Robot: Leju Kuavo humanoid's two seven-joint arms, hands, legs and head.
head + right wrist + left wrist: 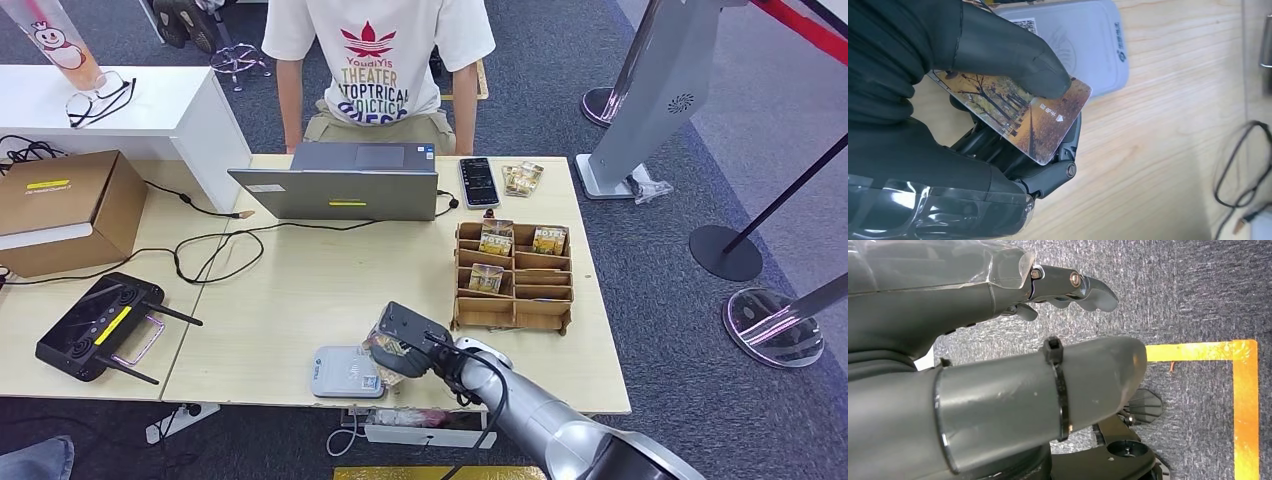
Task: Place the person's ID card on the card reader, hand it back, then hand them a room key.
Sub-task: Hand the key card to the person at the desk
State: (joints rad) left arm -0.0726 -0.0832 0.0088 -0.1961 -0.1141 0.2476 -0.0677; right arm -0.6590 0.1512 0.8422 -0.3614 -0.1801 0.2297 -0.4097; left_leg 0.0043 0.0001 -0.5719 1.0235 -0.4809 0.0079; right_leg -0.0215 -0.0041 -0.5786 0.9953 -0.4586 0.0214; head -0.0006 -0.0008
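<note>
My right hand (405,340) hovers just right of the white card reader (345,372) near the table's front edge. It pinches a card (1023,112) printed with autumn trees between its thumb (1013,55) and the fingers below. In the right wrist view the card sits tilted above the bare wood, with one edge over the reader (1073,40). A wooden organizer (513,278) with similar cards in its slots stands just beyond the hand. The person (378,70) sits across the table behind a laptop (340,185). My left hand (1013,380) hangs over grey carpet, holding nothing, its fingers (1083,287) apart from the thumb.
A phone (478,182) and a few loose cards (522,178) lie at the far edge beside the laptop. Cables trail left toward a cardboard box (60,210) and a black controller (100,325). Barrier stands (725,250) are on the right floor.
</note>
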